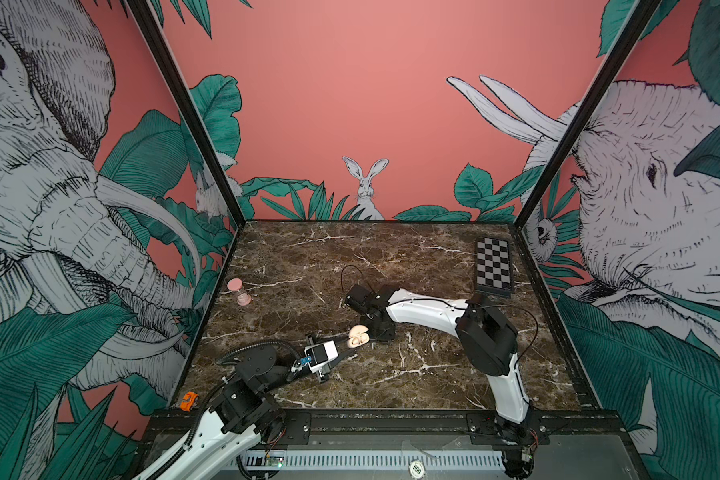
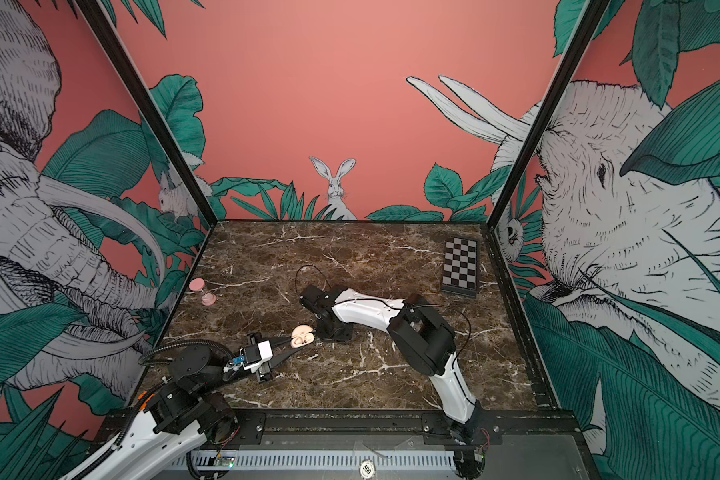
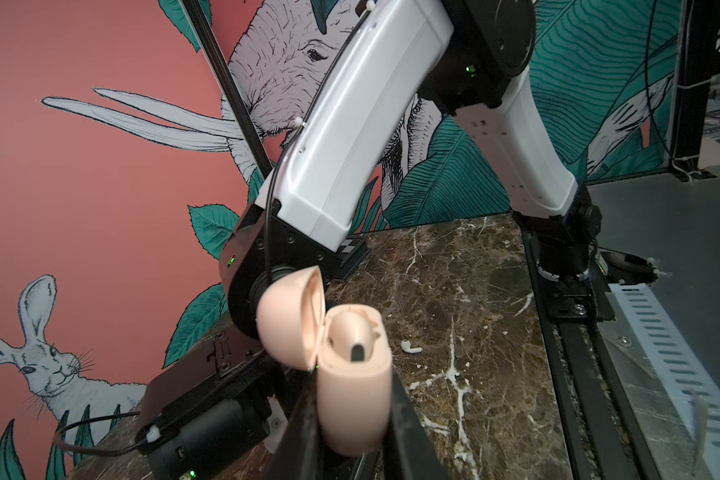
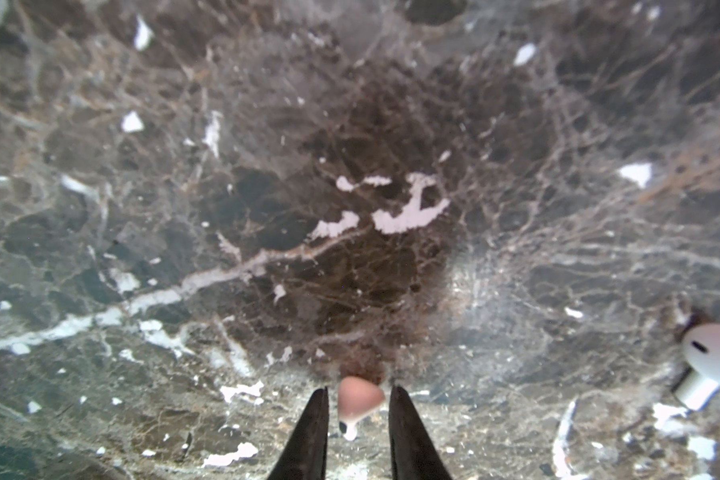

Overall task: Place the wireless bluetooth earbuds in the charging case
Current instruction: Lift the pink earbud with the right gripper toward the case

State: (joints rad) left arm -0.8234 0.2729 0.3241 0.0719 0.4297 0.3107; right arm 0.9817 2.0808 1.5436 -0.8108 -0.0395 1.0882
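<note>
While the left gripper (image 3: 353, 382) is clamped tight on the pink charging case (image 1: 357, 336), near the middle of the marble table (image 1: 433, 257), the job looks only just begun. The case stands up between the two fingers and its lid (image 3: 292, 316) is flipped open, so that part is ready. One dark hole (image 3: 356, 351) shows inside the case. I see no white bud sitting in it, though part of the inside is hard to make out. Of the wireless bluetooth earbuds (image 4: 358, 401), one small pale one lies on the marble, right between the two black fingers of the right gripper (image 4: 359, 392). Those fingers are apart, one on each side of it, with a thin gap on both sides, so I think it is not picked up yet. A second bud (image 4: 711, 361) lies further off on the table in the same view. In the left wrist view a white bud (image 3: 410, 347) lies on the marble close by the case, and I cannot tell if it is one of those two. In both top views the right gripper points down just right of the case, and the buds are too small to pick out there. What is left, I think, is to grab a bud, lift it, drop it stem first into the hole, then do the same with the other.
</note>
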